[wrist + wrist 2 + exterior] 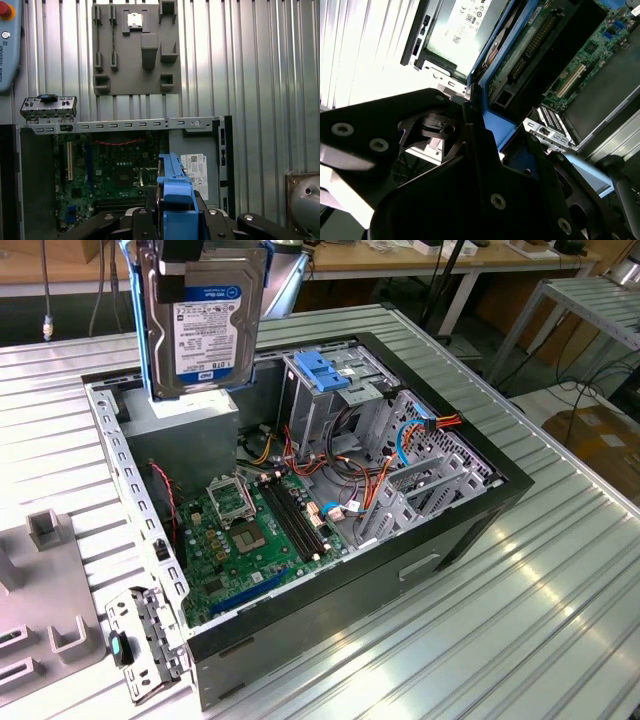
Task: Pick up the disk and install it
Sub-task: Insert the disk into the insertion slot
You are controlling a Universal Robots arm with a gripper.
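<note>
The disk (205, 325), a silver hard drive with a white-and-blue label in a blue plastic carrier, hangs upright in the air over the back left corner of the open computer case (420, 560). My gripper (203, 252) is shut on its upper end, with black fingers (166, 262) on either side. In the first wrist view the carrier's blue edge (174, 182) runs out from between my fingers (145, 220), above the motherboard. The second wrist view has the disk's underside (527, 52) and blue carrier (492, 125) close up.
Directly below the disk sits a grey power supply box (190, 425). A tall metal cage with a blue plastic top (325, 375) stands inside the case, beside cables (370, 490) and the motherboard (250, 530). A grey fixture plate (135, 50) and a loose metal bracket (140, 640) lie on the ribbed table.
</note>
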